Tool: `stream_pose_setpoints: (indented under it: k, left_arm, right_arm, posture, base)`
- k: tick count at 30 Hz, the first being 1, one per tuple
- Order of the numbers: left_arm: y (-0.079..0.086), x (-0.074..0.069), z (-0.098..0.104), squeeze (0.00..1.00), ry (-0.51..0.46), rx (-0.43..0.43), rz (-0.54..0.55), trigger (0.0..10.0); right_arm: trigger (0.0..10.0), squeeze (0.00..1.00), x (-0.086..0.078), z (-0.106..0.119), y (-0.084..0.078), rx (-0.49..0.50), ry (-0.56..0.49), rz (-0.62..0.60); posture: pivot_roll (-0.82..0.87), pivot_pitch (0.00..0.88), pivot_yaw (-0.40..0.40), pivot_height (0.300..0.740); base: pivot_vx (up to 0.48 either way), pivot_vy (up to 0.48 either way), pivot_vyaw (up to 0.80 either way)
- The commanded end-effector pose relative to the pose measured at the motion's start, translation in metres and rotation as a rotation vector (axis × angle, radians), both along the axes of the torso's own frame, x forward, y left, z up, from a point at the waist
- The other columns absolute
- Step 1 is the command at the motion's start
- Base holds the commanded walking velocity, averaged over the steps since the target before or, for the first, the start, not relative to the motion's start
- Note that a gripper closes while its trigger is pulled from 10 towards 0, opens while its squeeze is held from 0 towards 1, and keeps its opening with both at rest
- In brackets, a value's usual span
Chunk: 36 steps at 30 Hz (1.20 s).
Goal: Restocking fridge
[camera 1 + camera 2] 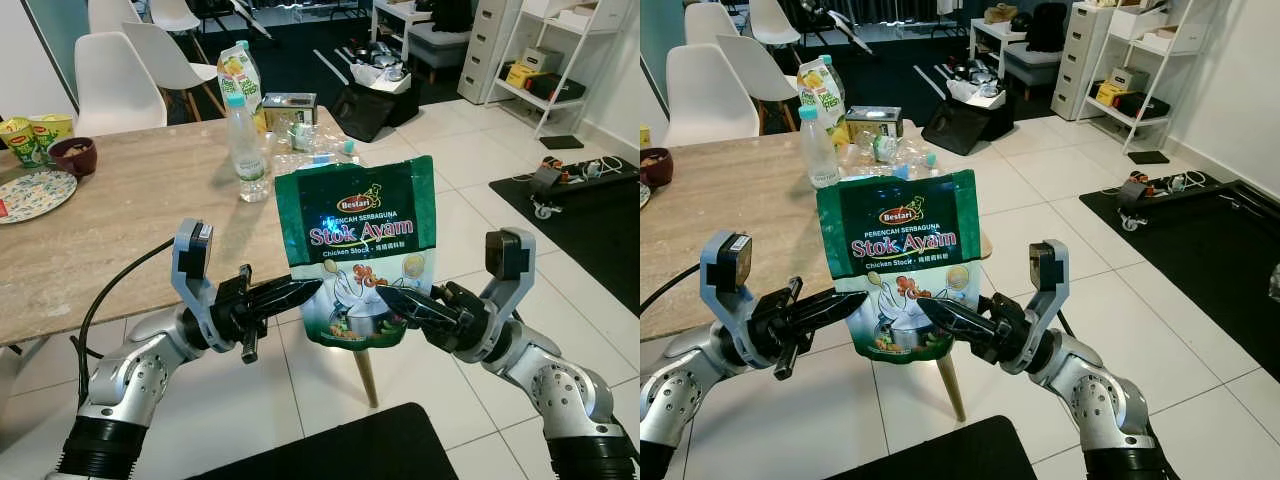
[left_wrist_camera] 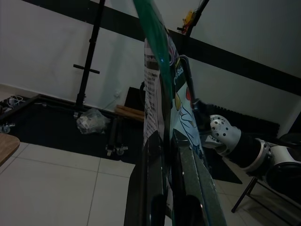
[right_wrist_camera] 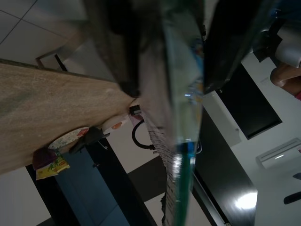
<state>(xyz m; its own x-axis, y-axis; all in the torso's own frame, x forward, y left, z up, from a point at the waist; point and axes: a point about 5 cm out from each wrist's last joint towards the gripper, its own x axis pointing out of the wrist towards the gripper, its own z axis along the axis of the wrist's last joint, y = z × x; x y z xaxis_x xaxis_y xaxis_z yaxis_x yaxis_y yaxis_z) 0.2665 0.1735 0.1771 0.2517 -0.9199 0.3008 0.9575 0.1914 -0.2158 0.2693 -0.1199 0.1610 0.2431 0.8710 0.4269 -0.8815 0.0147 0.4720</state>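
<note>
Pouch (image 1: 359, 260) of green chicken stock stood upright in the air before the wooden table (image 1: 110, 215), both grippers' 2 fingers closed on it: left gripper (image 1: 300, 291), right gripper (image 1: 395, 298).

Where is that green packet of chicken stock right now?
The green packet is held upright in mid-air between the left gripper and right gripper, past the table's right corner.

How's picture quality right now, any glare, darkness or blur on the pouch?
Eye views: bright and sharp, with a small glare spot on the pouch above its printed name, which stays readable. Left wrist view: dim, pouch edge-on between the fingers. Right wrist view: dark, pouch and fingers blurred from closeness.
</note>
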Motion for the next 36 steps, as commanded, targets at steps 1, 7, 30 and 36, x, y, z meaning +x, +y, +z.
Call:
stream_pose_setpoints:
  k: [1, 7, 30, 36]
  left_arm:
    - [-0.007, -0.001, 0.004, 0.0, -0.019, -0.004, -0.026, 10.0]
    - [-0.007, 0.0, 0.003, 0.0, -0.019, -0.002, -0.025, 10.0]
    - [-0.011, -0.014, -0.012, 1.0, 0.064, 0.018, -0.171, 10.0]
    - [-0.015, -0.013, -0.017, 0.0, 0.071, 0.033, -0.182, 10.0]
  right_arm:
    - [0.0, 0.0, -0.004, 0.009, 0.007, 0.01, -0.038, 0.052]
    - [0.0, 0.0, -0.003, 0.009, 0.007, 0.004, -0.038, 0.036]
    - [0.0, 0.0, -0.009, 0.012, 0.011, 0.042, -0.033, 0.05]
    - [0.0, 0.0, -0.015, 0.016, 0.019, 0.033, -0.052, 0.106]
  posture:
    - [-0.02, 0.0, -0.01, 0.74]
    - [-0.02, 0.0, -0.009, 0.74]
    - [-0.01, 0.0, -0.003, 0.74]
    - [-0.01, 0.0, -0.004, 0.74]
  base:
    - [0.0, 0.0, 0.0]
    - [0.0, 0.0, 0.0]
    - [0.0, 0.0, 0.0]
    - [0.0, 0.0, 0.0]
